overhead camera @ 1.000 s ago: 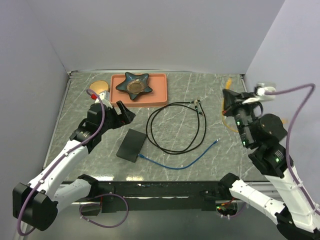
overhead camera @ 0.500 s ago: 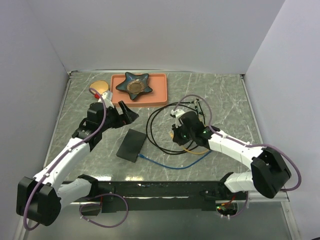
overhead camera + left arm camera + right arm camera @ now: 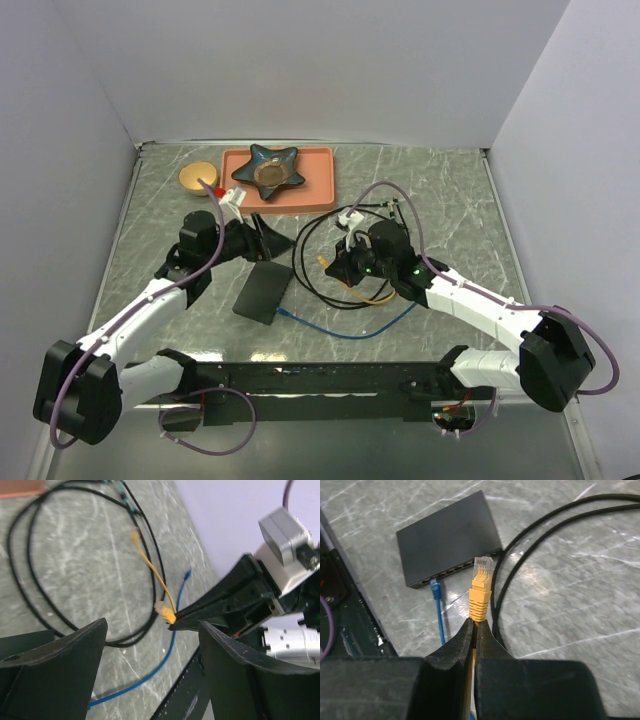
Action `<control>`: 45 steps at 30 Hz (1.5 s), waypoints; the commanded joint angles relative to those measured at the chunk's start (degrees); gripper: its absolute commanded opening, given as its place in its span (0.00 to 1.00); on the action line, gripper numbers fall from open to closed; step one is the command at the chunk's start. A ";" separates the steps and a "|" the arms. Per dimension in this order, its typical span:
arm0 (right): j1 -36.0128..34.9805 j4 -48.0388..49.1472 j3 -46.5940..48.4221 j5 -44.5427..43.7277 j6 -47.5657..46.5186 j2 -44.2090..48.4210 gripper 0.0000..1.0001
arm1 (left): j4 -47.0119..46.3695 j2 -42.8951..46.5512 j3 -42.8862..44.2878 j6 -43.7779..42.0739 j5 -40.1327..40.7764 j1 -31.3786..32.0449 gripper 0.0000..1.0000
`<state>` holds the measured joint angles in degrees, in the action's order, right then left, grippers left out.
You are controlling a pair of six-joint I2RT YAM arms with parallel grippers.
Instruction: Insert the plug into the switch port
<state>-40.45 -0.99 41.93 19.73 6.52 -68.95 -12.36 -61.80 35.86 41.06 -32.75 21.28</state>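
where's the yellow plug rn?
Right wrist view, centre: the yellow plug is pinched in the right tool, aimed at the socket side of the switch port but not yet in it, just right of the blue plug.

Stock as I read it from my console:

- Table [image 3: 450,200]: grey-green stone-look top, white-veined, smooth, with a soft sheen.
- Switch port [image 3: 447,537]: black casing, matt, smooth lid.
- Plug [image 3: 481,587]: yellow-orange moulded boot, ribbed, with a pale translucent plastic tip.
- Black cable [image 3: 498,595]: smooth sheath, slight gloss.
- Blue cable [image 3: 440,620]: smooth sheath.
- Right gripper [image 3: 474,625]: dull black plastic.
- Left gripper [image 3: 152,625]: the same dull black (faintly grainy, to my eye).
- Tray [image 3: 318,190]: orange-pink, matt.
- Star dish [image 3: 268,168]: dark blue, glossy like glaze.
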 commanded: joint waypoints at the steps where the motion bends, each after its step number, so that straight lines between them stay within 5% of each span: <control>1: -0.95 3.37 0.34 2.51 -0.81 1.97 0.00 | -4.08 -2.00 2.37 -2.82 -2.59 4.37 0.80; 11: -2.18 -0.57 1.83 -4.24 -0.64 3.47 0.00 | 3.74 -5.26 7.64 -1.25 8.04 7.20 0.77; 32: -23.01 -7.09 10.63 -64.61 -5.12 -4.35 0.00 | 4.98 -10.09 13.89 9.04 15.00 13.17 0.76; 45: -27.84 -4.90 11.59 -72.11 -7.40 -6.90 0.00 | 3.48 -15.80 17.23 10.97 16.32 17.22 0.70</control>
<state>-67.48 -8.19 50.28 -48.14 -0.60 -76.09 -6.28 -76.64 50.50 50.54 -17.78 37.36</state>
